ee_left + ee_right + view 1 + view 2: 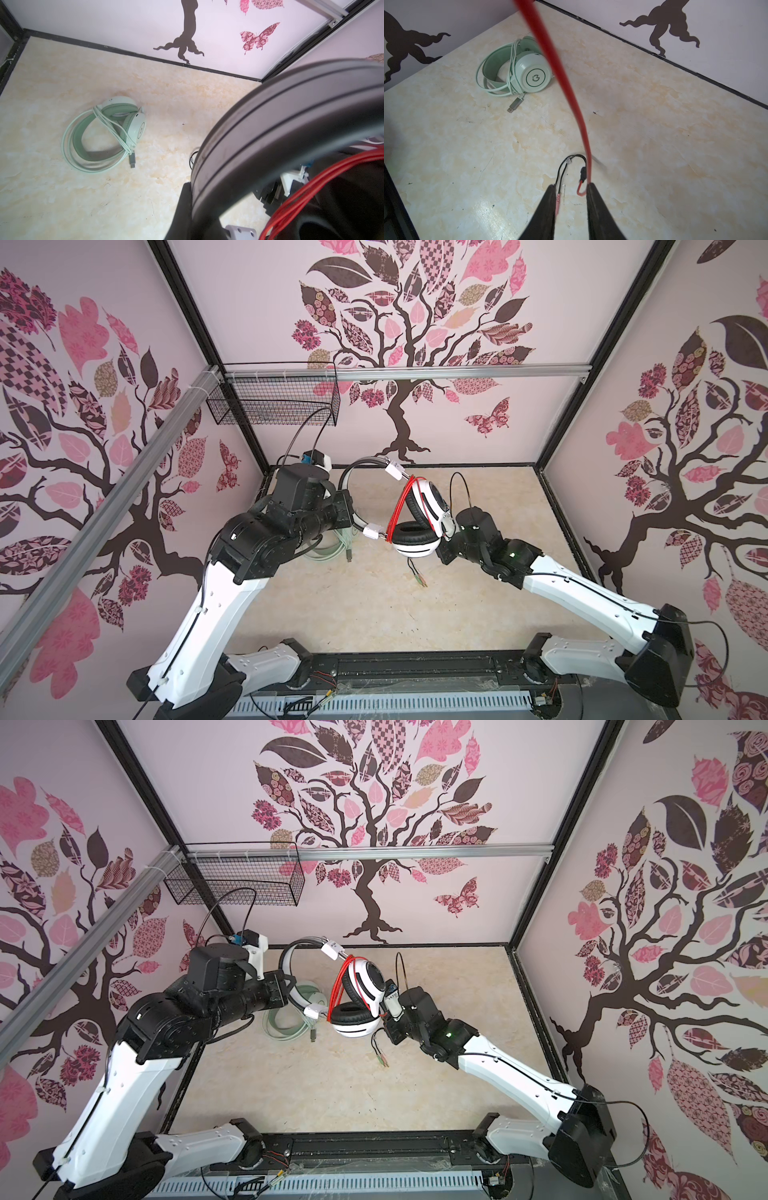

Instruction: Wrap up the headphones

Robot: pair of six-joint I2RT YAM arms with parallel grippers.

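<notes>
Right pincer [571,186] stands open, with the orange-red cable [553,60] against one finger. Left pincer [350,512] clamps the white-and-black over-ear headset [417,541] by its headband, aloft. The mint-green headset [135,126] lies on the beige worktop [207,108].

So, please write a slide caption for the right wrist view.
Red cable hangs past the open right end effector; wrapped mint-green headset lies beyond.

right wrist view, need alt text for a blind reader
The open right gripper hangs over a pale marbled table, a red cable running to the tip of one of its black fingers and hooking back between them, beside thin black leads. Farther off lies a mint-green headset, its pale cable wound around it, plug loose on the table.
</notes>
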